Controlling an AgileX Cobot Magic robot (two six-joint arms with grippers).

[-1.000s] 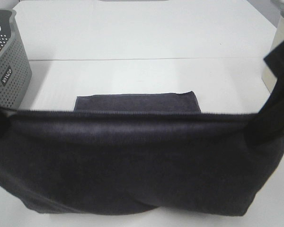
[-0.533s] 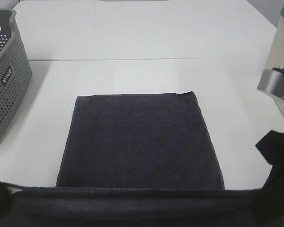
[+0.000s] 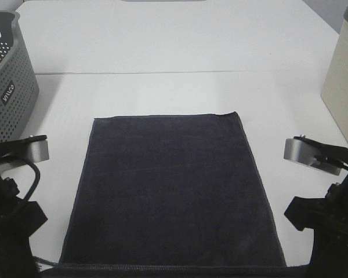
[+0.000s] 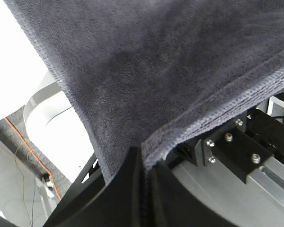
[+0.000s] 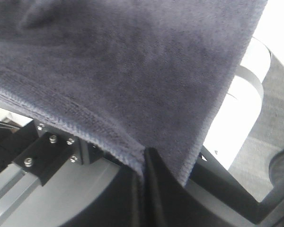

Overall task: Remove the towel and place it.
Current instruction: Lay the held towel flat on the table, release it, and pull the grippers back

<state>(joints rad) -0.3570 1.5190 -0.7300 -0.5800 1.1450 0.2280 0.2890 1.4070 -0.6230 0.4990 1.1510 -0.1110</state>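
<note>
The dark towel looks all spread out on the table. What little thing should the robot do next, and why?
Probably open both grippers and let go. The towel lies flat on the white table, and only its near hem is pinched: one corner in the left gripper, the other in the right gripper. Releasing should let that last edge settle.

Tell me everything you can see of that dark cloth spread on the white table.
The dark charcoal terry towel is a plain rectangle of soft, fuzzy cloth with stitched hems. It lies flat and smooth on the white table, its far edge straight and square. At the near end, the left pincer and the right pincer each pinch a corner of the hem, closed tight on it.
</note>
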